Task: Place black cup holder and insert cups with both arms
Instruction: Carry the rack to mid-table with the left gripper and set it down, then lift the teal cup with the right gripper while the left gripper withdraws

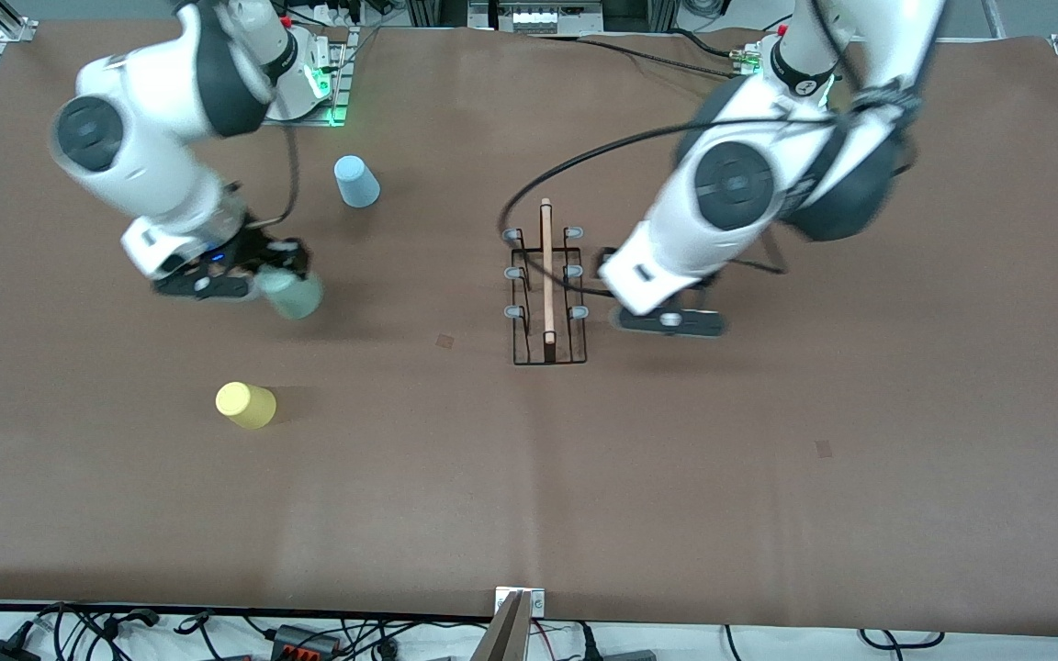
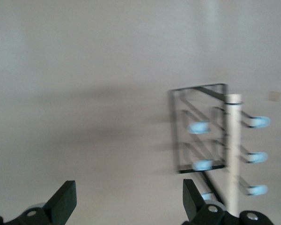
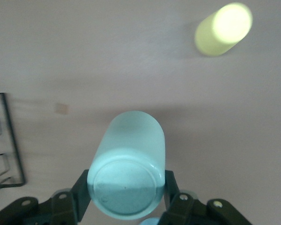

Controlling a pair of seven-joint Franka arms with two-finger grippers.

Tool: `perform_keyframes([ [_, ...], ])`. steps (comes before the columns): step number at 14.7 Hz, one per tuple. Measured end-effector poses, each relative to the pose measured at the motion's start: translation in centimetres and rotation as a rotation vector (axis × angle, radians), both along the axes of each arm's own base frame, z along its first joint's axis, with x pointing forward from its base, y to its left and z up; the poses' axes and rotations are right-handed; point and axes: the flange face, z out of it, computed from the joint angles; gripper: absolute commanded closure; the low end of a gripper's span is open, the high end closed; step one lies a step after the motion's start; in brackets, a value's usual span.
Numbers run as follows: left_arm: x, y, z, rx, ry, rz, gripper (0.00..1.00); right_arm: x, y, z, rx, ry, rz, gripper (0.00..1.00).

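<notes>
The black cup holder stands upright mid-table, wooden handle on top. My left gripper hovers just beside it toward the left arm's end. In the left wrist view this gripper is open and empty, with the holder off to one side. My right gripper is shut on the pale mint cup, over the table between the blue cup and the yellow cup. The right wrist view shows the fingers clamping the mint cup, plus the yellow cup and a holder edge.
Brown cloth covers the whole table. A black cable from the left arm loops down near the holder's end closest to the arm bases. Cables and plugs lie along the table edge closest to the front camera.
</notes>
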Motion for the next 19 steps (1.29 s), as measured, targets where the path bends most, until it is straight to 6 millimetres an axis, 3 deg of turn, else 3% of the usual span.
perform_keyframes([
  [2,0.3,3.8,1.7,0.063,0.013,-0.055,0.00,-2.3,5.3,1.5,-0.001,0.002,-0.057,0.84],
  [4,0.9,7.6,2.1,0.109,0.045,-0.085,0.00,-4.8,10.2,2.4,0.001,0.002,-0.107,0.84],
  [6,2.4,12.9,3.0,0.101,0.044,-0.084,0.00,-7.5,14.2,2.5,0.000,0.007,-0.151,0.84],
  [9,3.7,22.2,5.5,0.068,0.018,-0.066,0.00,-10.5,18.3,2.7,0.020,-0.005,-0.205,0.84],
  [11,3.4,26.4,7.7,0.063,-0.012,-0.051,0.00,-11.3,19.9,2.4,0.042,-0.014,-0.227,0.84],
  [15,1.4,31.9,10.5,0.085,-0.087,0.021,0.00,-11.8,22.4,0.1,0.084,-0.010,-0.246,0.84],
  [19,-2.7,31.8,11.5,0.029,-0.156,0.029,0.00,-11.3,23.3,-1.8,0.112,-0.010,-0.244,0.84],
])
